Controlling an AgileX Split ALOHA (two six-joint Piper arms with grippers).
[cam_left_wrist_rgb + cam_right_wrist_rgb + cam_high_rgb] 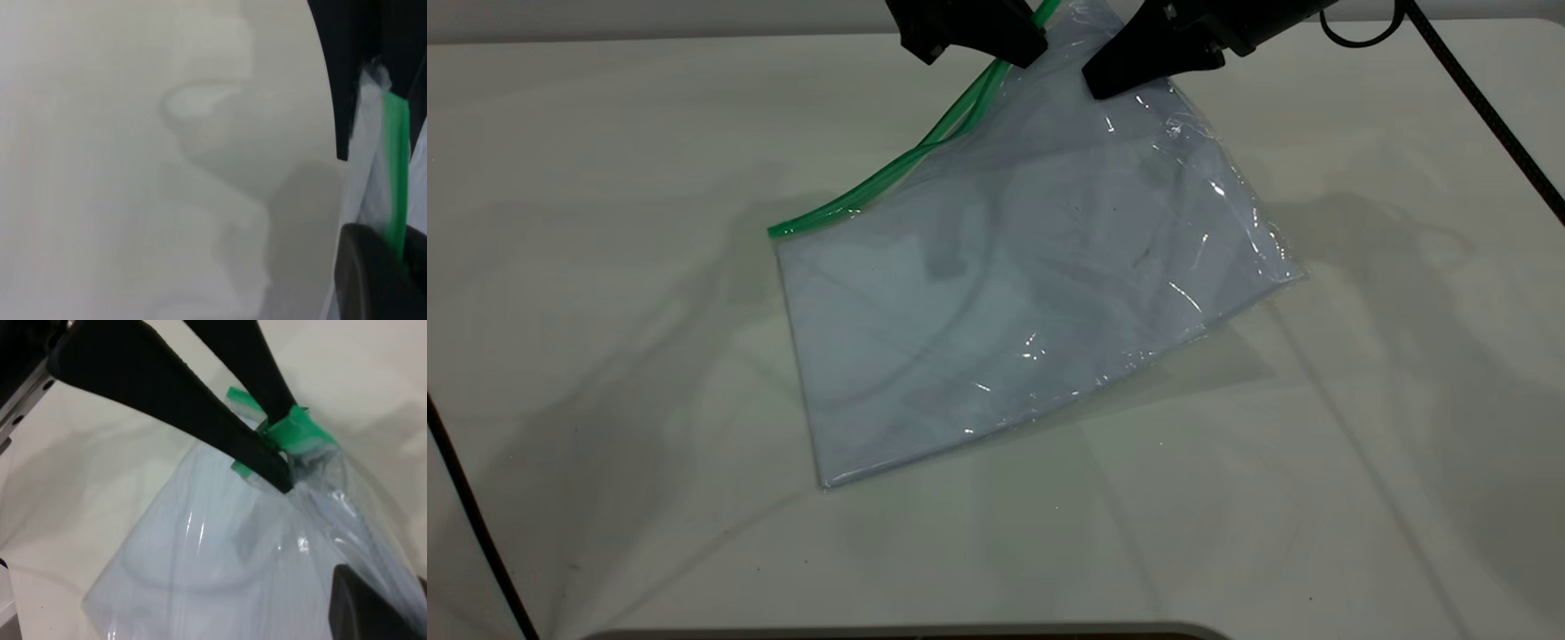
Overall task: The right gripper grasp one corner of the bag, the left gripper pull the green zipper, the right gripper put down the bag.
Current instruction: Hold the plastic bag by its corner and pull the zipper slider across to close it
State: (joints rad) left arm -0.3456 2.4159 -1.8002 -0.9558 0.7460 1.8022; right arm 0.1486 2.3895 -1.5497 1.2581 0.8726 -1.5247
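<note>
Holding the bag (1014, 302) up by one end, I am now in the middle step — the zipper pull. Its far low corner, where the green zipper (889, 173) ends, lies on the table (605, 373), and from there the strip climbs up toward my two pincers. The lower edge of the bag rests on the table too.

My left pincer (969, 40) sits right at the upper part of the green strip; its jaws are closed on the strip. Along the upper part the strip looks split in two lines, so I judge that this part is open.

My right pincer (283, 463) is clamped on the corner of the bag (303, 437), the green end pinched between its tips.

Next, I think the left pincer must draw along the strip while the right one gives firm counter-tension — only then can the bag be put down.
</note>
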